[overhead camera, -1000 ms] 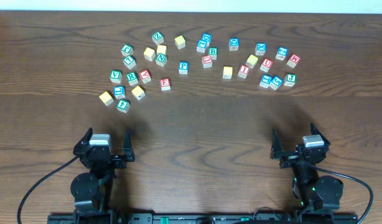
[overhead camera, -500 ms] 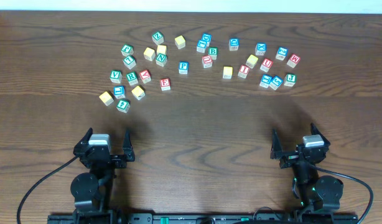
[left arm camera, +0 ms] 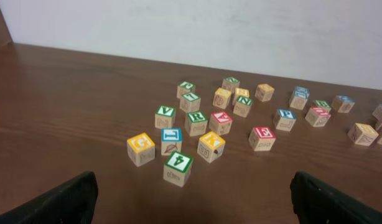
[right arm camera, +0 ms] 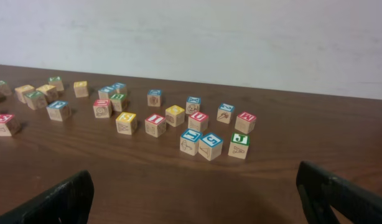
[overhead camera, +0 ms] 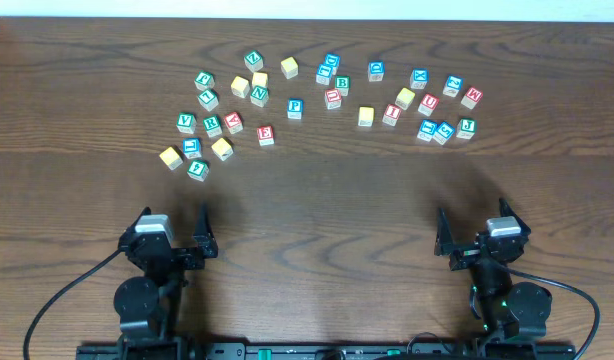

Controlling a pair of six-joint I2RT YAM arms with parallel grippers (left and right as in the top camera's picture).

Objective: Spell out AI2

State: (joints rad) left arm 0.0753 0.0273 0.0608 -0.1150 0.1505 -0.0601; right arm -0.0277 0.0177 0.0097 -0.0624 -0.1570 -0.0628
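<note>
Several wooden letter blocks lie scattered across the far half of the table. A red A block [overhead camera: 234, 122] sits in the left cluster and also shows in the left wrist view [left arm camera: 221, 122]. A red I block [overhead camera: 391, 114] sits in the right cluster and also shows in the right wrist view [right arm camera: 155, 124]. I cannot pick out a 2 block for certain. My left gripper [overhead camera: 172, 225] is open and empty near the front edge, well short of the blocks, as the left wrist view [left arm camera: 194, 205] confirms. My right gripper [overhead camera: 474, 228] is open and empty too, as seen in the right wrist view [right arm camera: 197, 202].
A green 4 block [left arm camera: 178, 168] and a yellow G block [left arm camera: 140, 149] are the blocks nearest my left gripper. A blue-topped pair [right arm camera: 201, 144] and a green J block [right arm camera: 239, 145] are nearest the right. Bare wooden table [overhead camera: 317, 210] lies between grippers and blocks.
My left gripper has turned very slightly. The right arm and all blocks have not moved.
</note>
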